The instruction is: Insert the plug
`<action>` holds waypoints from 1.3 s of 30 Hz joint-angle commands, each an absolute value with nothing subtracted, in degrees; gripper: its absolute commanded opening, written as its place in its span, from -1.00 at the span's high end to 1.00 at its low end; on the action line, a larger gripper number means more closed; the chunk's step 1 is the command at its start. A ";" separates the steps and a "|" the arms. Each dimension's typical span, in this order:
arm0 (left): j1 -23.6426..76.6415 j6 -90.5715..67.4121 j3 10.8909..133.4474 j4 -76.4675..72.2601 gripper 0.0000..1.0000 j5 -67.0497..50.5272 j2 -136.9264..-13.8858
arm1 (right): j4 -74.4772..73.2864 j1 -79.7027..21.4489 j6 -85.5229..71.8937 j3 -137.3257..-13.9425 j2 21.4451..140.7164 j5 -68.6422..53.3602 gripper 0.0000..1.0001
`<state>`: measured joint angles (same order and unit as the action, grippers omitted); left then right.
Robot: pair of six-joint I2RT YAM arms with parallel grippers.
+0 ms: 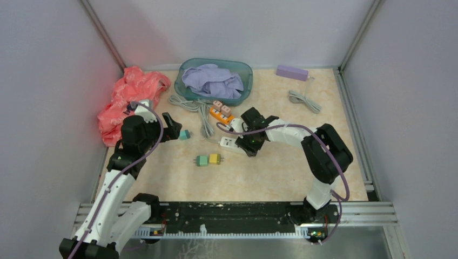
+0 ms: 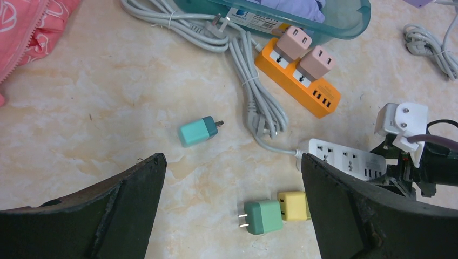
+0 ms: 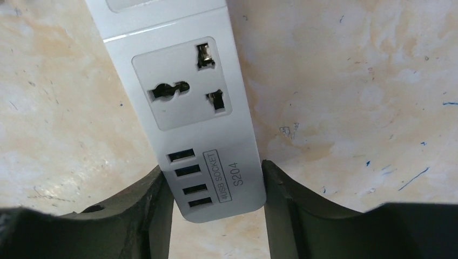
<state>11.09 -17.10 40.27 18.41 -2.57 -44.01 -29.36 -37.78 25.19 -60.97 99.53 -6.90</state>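
The right gripper (image 3: 215, 181) has its jaws clamped on the white power strip (image 3: 183, 102) at its USB end; the left gripper (image 2: 232, 164), jaws wide apart, hangs near the teal plug (image 2: 197, 131) on the table (image 2: 92, 102); light, stiff, slick plastic, probably best pinched across its flat sides.

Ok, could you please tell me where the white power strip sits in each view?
Top external: the strip lies just right of centre.
Left wrist: strip at the right, slightly below the middle.
Right wrist: strip in the centre, running down from the top edge.
Shared landmark: the right end effector, its fingers flanking the strip's USB end.
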 commanded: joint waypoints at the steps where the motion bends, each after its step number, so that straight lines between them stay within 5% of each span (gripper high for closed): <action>1: 10.63 -17.13 40.31 17.42 -1.00 -3.25 -43.24 | -23.87 -38.32 17.91 -61.93 98.26 -6.78 0.17; 9: 10.55 -17.21 40.34 17.41 -1.00 -3.59 -43.58 | -17.77 -41.56 9.74 -58.74 96.59 -7.24 0.30; 17: 10.55 -18.68 40.37 17.99 -0.96 -6.75 -45.86 | -14.97 -45.10 5.70 -58.30 98.05 0.78 0.23; 26: 12.04 -24.19 40.03 22.61 -0.82 -12.68 -52.93 | -14.88 -45.13 4.01 -54.85 92.62 4.48 -0.19; 39: 22.14 -26.37 40.50 25.60 -0.80 -0.65 -59.10 | -9.33 -45.11 3.21 -49.17 82.79 2.19 -0.73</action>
<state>20.86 -26.50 38.94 23.51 -4.89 -57.08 -14.11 -45.10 3.64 -50.98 88.58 1.91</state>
